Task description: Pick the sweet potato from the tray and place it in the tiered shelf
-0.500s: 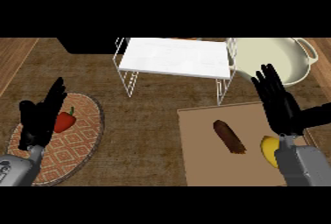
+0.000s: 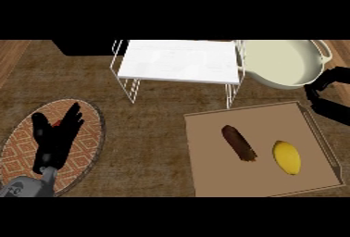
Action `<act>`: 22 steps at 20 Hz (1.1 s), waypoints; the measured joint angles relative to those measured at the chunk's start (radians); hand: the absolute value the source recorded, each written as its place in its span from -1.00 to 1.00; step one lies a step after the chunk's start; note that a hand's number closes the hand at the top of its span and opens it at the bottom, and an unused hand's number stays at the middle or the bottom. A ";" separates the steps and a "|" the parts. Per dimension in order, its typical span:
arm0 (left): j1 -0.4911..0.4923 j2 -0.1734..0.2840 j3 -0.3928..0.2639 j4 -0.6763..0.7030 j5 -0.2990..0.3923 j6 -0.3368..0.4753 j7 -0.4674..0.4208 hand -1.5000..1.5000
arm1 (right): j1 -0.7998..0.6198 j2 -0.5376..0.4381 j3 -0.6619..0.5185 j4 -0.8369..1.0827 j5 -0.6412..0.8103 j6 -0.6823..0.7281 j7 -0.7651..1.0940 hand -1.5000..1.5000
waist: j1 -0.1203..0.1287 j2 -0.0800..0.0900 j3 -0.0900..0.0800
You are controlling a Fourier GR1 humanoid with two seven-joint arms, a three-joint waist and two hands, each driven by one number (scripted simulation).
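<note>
Dark brown sweet potato lies on brown tray, beside yellow lemon. Left hand open, resting; right hand partly visible. Approach potato from above w/ fingers across its width, then lift to white wire tiered shelf.

Setting: kitchen, domestic-looking. Evidence showing in head view: dark wood-grain counter top filling most of the frame; cream pot w/ handle sitting at top right; white wire tiered shelf standing at the back; tray carrying food, incl. sweet potato + lemon; woven placemat lying at left.
</note>
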 measured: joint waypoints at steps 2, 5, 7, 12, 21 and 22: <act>0.016 -0.014 0.011 0.020 0.023 -0.032 -0.004 0.00 | 0.034 -0.037 -0.004 -0.012 0.044 0.001 -0.006 -1.00 | 0.004 0.002 0.004; 0.031 -0.027 0.027 0.041 0.033 -0.076 -0.023 0.00 | 0.080 -0.083 -0.005 -0.067 0.072 0.046 -0.019 -1.00 | 0.008 0.002 0.009; 0.029 -0.034 0.035 0.047 0.033 -0.087 -0.026 0.00 | 0.111 -0.118 -0.001 -0.094 0.078 0.098 -0.043 -1.00 | 0.010 0.002 0.011; 0.041 -0.048 0.047 0.042 0.028 -0.103 -0.028 0.00 | 0.159 -0.196 0.019 -0.242 0.064 0.237 0.030 -1.00 | 0.010 0.000 0.013; 0.035 -0.064 0.059 0.033 0.013 -0.111 0.001 0.00 | 0.151 -0.195 0.182 -0.587 0.141 0.338 0.469 -1.00 | 0.021 0.001 0.012; 0.030 -0.069 0.058 0.036 0.008 -0.110 0.006 0.00 | 0.142 -0.177 0.213 -0.616 0.166 0.336 0.531 -1.00 | 0.023 0.002 0.012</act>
